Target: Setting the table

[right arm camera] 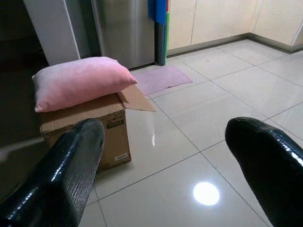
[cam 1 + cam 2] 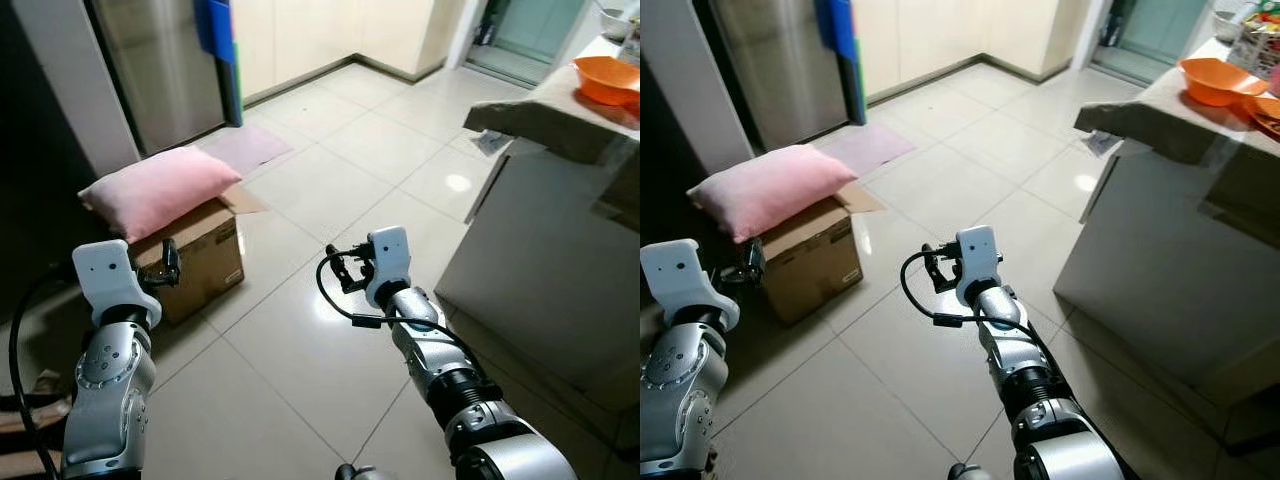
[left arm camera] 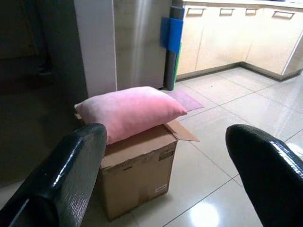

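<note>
Both silver arms reach forward over the glossy pale tiled floor (image 2: 330,130). The left gripper (image 3: 165,175) has its two black fingers spread wide with nothing between them, aimed at a brown cardboard box (image 2: 200,255) on the left with a soft pink pillow (image 2: 160,190) lying on top. The right gripper (image 1: 163,170) is likewise spread and empty, held over bare tiles near the middle. On the far right, an orange plastic bowl (image 2: 607,80) sits on the covered counter (image 2: 540,110), well apart from both grippers. A pale purple floor mat (image 2: 245,147) lies beyond the box, before a steel-fronted fridge (image 2: 165,70).
</note>
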Tool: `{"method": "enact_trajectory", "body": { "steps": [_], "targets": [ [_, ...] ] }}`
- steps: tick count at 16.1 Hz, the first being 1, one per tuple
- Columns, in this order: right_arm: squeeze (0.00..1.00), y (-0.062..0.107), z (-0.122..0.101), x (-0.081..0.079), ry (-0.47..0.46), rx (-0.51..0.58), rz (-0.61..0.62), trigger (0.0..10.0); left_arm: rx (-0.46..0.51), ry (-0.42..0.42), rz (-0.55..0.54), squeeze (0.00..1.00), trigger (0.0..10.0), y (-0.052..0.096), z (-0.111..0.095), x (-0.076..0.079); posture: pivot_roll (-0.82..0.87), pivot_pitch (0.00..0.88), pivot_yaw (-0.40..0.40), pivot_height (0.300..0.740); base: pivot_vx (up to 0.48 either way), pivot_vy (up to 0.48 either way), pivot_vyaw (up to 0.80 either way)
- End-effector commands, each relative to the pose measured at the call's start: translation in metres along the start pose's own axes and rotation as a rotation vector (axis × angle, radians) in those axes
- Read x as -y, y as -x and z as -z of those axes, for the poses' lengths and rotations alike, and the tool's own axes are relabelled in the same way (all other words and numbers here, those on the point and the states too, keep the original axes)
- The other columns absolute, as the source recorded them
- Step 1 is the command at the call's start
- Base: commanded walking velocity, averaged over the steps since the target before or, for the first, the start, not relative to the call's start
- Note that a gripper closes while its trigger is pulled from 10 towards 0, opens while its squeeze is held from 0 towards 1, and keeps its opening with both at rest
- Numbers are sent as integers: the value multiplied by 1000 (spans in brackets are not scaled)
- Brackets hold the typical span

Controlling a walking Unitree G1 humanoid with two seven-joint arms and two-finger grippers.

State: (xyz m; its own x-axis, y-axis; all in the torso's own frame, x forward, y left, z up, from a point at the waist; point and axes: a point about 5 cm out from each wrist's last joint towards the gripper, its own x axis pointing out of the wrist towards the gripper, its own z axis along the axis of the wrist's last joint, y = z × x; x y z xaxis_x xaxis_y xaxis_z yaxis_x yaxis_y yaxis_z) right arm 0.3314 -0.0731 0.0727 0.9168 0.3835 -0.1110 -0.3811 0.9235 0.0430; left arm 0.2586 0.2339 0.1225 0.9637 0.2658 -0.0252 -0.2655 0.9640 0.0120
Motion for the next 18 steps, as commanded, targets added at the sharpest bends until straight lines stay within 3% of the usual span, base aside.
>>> {"method": "enact_trajectory", "body": {
  "steps": [1, 7, 9, 12, 18],
  "targets": [
    [0, -3, -6, 3, 5, 12, 0, 10000, -7, -14, 9, 0, 10000, -1, 2, 2, 96, 0, -31, 740, 0, 0, -744],
    [0, -4, -10, 6, 13, 30, 3, 10000, 3, -18, 61, 0, 10000, -3, 1, 16, 75, 0, -21, 740, 0, 0, -744],
    [0, -5, -10, 4, 6, 33, 10, 10000, 7, -41, 84, 0, 10000, -3, 1, 18, 73, 0, -16, 740, 0, 0, -738],
    [0, -3, -8, -2, 9, 39, -15, 10000, -1, -3, 95, 0, 10000, -1, 2, 15, 66, 0, -26, 740, 0, 0, -740],
    [0, -1, -8, 5, 12, 32, -5, 10000, -18, 4, 123, 0, 10000, 2, 6, 21, 59, 0, -32, 740, 0, 0, -742]
  ]
}}
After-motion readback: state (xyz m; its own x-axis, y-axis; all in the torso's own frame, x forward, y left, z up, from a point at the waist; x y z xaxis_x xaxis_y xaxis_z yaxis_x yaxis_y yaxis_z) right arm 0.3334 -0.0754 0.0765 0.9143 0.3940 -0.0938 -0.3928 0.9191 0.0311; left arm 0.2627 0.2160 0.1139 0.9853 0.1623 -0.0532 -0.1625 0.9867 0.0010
